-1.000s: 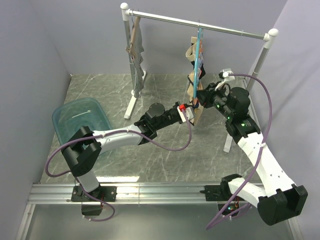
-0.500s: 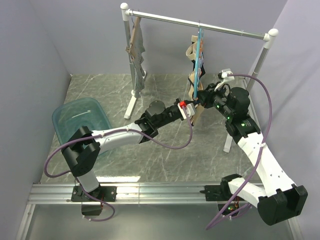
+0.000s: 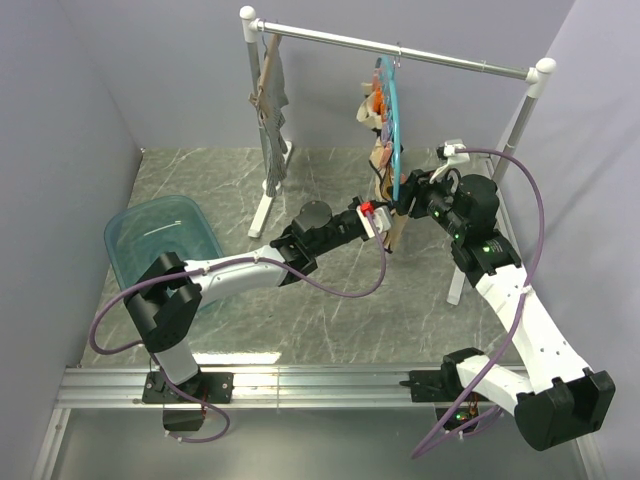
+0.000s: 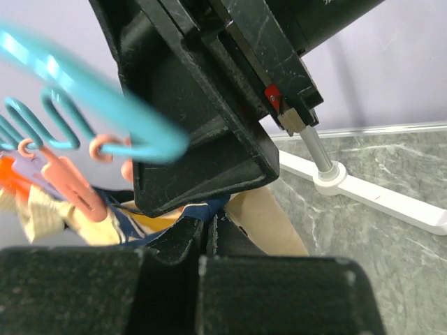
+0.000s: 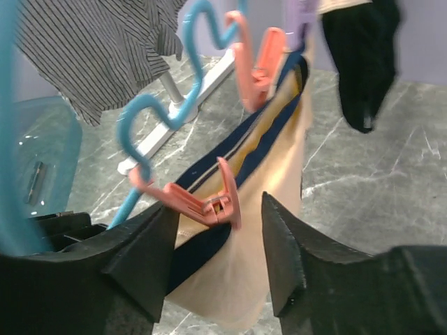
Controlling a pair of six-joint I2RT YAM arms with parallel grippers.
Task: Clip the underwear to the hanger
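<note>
**Top view.** Left arm (image 3: 240, 272), base at 7 o'clock: blocky black joint housings joined by a white link shell. Right arm (image 3: 520, 300), base at 5 o'clock: same build, with a longer white link. A purple cable (image 3: 350, 293) loops loosely alongside each arm from base to wrist. A red patch (image 3: 367, 211) marks the left wrist end, near centre. Small green lights (image 3: 487, 243) dot the right forearm housing toward 3 o'clock, and a white fitting (image 3: 455, 149) caps the right wrist.

**Wrist views.** Left gripper (image 4: 209, 234): matte black, flat-faced, at 6 o'clock. Right gripper (image 5: 218, 209): two matte black wedge-shaped fingers (image 5: 133, 258), at 7 and 5 o'clock.
</note>
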